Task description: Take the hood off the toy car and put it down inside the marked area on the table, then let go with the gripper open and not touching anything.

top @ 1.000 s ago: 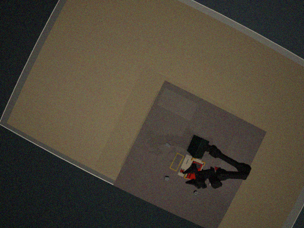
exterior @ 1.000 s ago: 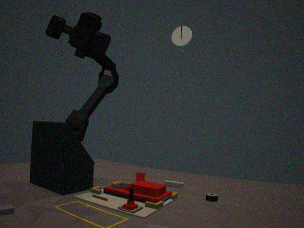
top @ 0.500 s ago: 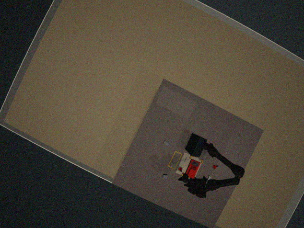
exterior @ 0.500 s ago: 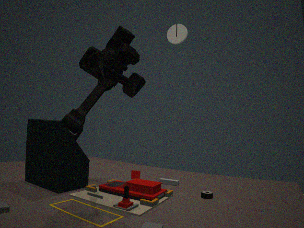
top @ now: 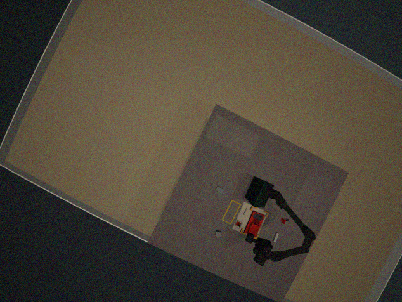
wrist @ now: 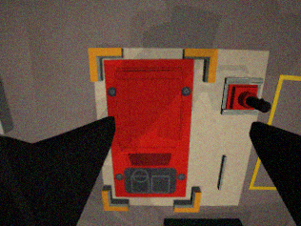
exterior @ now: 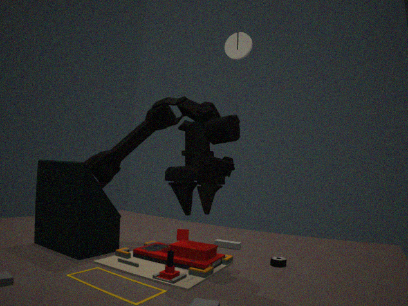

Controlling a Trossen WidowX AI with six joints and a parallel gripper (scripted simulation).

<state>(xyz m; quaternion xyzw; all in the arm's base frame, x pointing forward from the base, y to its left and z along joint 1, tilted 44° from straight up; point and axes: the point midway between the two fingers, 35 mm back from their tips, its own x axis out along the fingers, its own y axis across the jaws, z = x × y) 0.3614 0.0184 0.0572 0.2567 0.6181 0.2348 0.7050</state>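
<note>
The toy car (top: 249,231) (exterior: 150,252) (wrist: 150,190) is a flat red body on a cream board (exterior: 108,261) (wrist: 207,156). Its hood (exterior: 194,249) (wrist: 150,106) is a raised red block on the car, at the end away from the arm's base. The marked area (top: 227,210) (exterior: 102,289) (wrist: 256,166) is a yellow outline on the table beside the board, with nothing inside. My gripper (exterior: 197,214) (wrist: 182,125) is open and empty, pointing down well above the board. In the wrist view the hood lies between the fingers, nearer the left one. The arm hides the fingertips in the top view.
A red base with a black peg (exterior: 170,259) (wrist: 243,96) stands on the board between car and outline. Orange corner brackets (exterior: 201,270) (wrist: 106,52) surround the car. A red piece (top: 284,220) (exterior: 183,234), a pale bar (top: 276,237) (exterior: 227,243) and a black cylinder (exterior: 278,261) stand beyond.
</note>
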